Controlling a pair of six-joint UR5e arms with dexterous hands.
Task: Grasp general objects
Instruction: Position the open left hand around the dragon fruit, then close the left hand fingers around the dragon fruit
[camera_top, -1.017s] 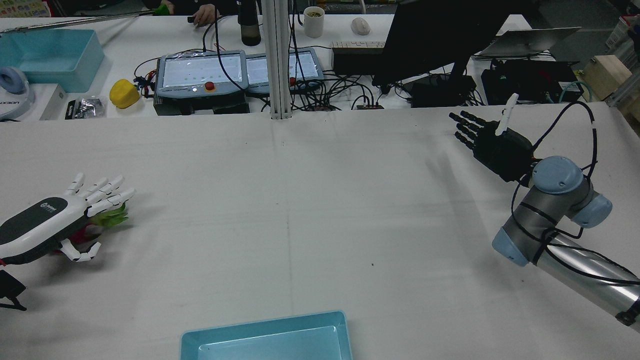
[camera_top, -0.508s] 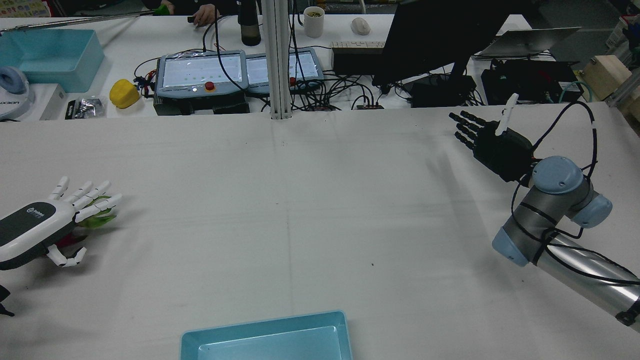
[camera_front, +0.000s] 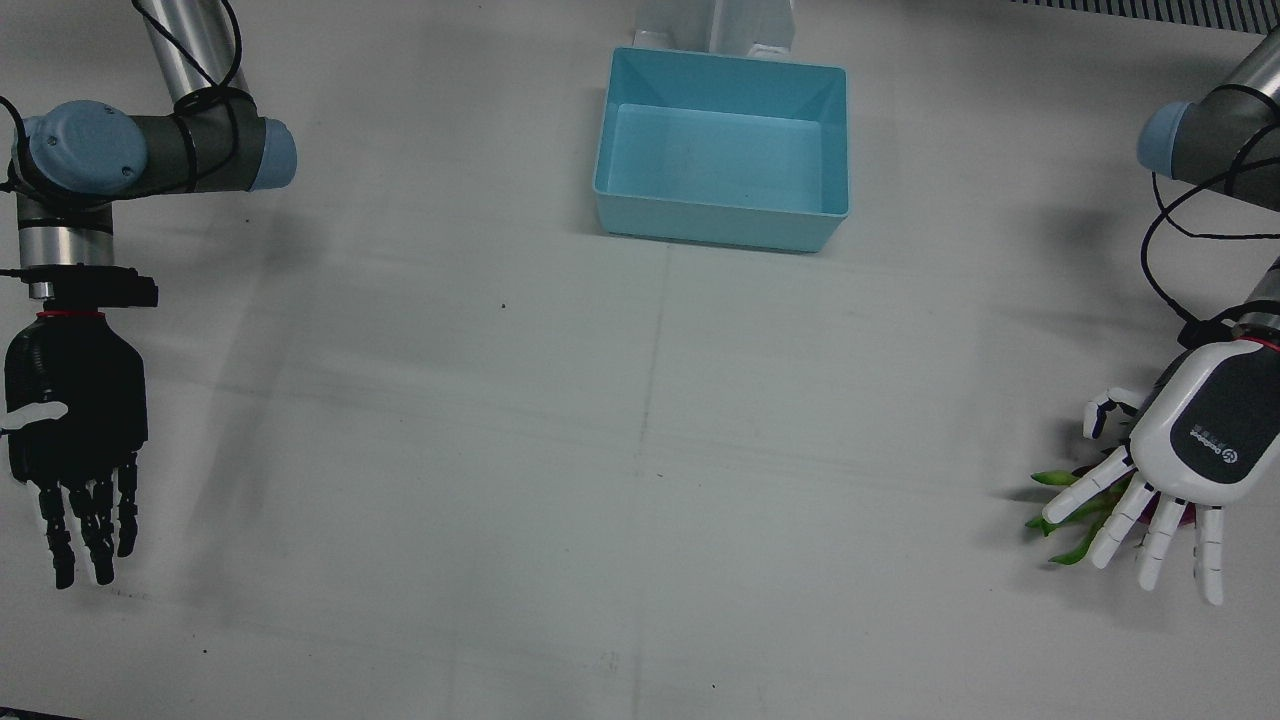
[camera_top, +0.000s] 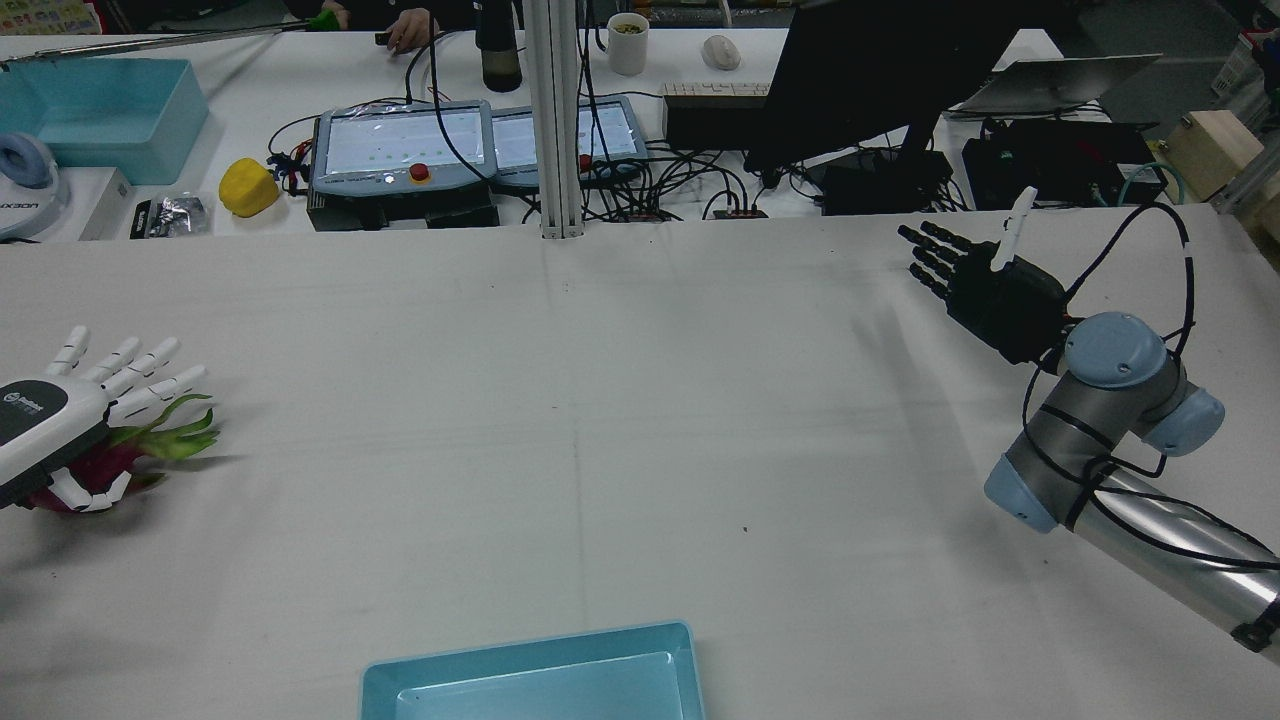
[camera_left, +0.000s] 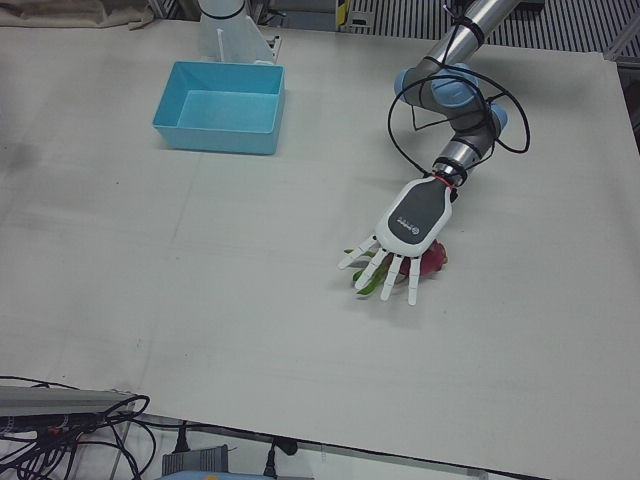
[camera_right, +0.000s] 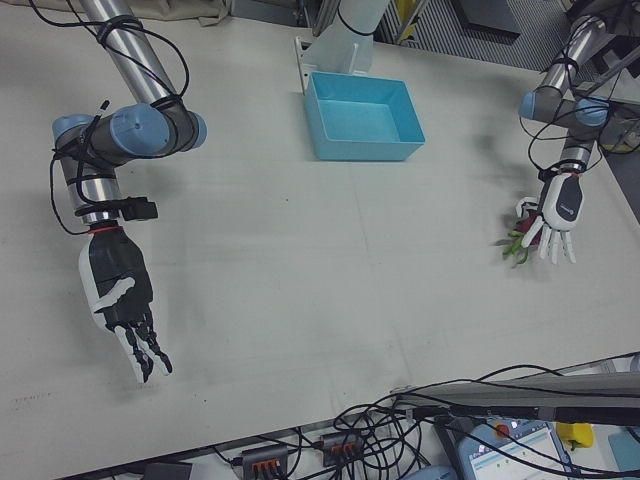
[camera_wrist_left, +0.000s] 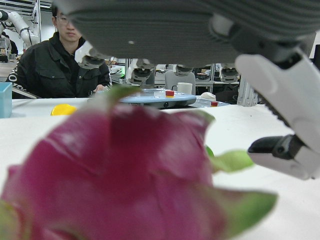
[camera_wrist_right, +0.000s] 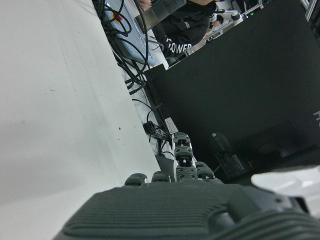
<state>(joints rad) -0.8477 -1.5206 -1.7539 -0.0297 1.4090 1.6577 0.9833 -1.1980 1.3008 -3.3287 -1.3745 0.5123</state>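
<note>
On the tabletop (camera_front: 640, 480), white cloth, at the robot's left edge: one dragon fruit (camera_top: 150, 445), magenta body with green leafy tips, lying on the surface.

Left robot hand (camera_front: 1180, 470): white with dark back plate, palm down directly over the dragon fruit. Fingers (camera_front: 1120, 525) straight and spread, reaching past the fruit; thumb (camera_top: 85, 492) curled low beside the magenta body. The hand touches the fruit, which moves along with it; whether it has hold of it cannot be told. The left hand view shows the fruit filling the lower picture close under the palm, blurred.

Right robot hand (camera_front: 75, 440): black, with a white thumb over its upturned palm, at the opposite edge of the tabletop, well apart from the fruit. Fingers extended and slightly apart, holding nothing; it hangs clear above the surface.

Bin (camera_front: 830, 135): light blue, rectangular, open-topped, on the tabletop between the two arms near the pedestals; nothing visible inside.

Beyond the tabletop, in the rear view: second blue bin (camera_top: 100, 115), yellow object (camera_top: 247, 187), two teach pendants (camera_top: 400, 145), white mug (camera_top: 628, 43), monitor (camera_top: 880, 75).
</note>
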